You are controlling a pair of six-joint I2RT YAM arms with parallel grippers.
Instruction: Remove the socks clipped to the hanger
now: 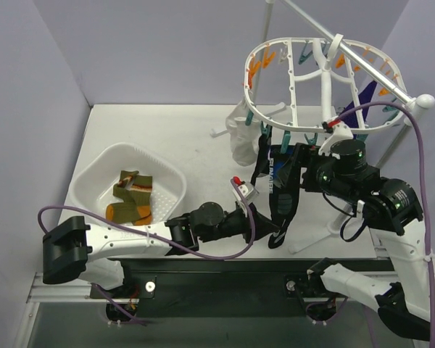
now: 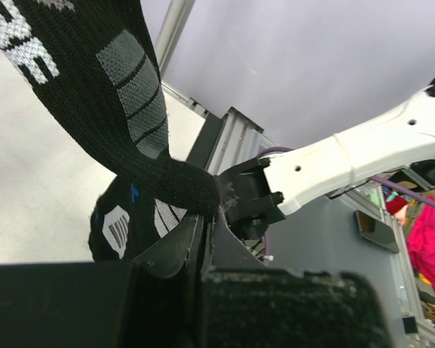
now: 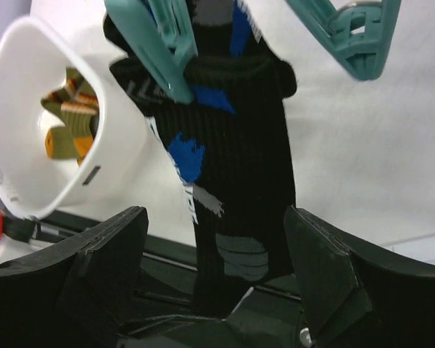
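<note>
Observed bench [image 1: 196,145] with hanger [image 1: 296,90] hung above its far right. Found black sock [image 1: 281,192] dangling from teal clip [image 3: 156,51]. Noted left jaws pinched shut on sock's lower part. Noted right jaws spread wide, flanking same sock, gripping nothing.

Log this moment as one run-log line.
left gripper: shut on black sock lower end | right gripper: open, straddling it below teal clip | sock: clipped | tub: orange-brown socks
</note>
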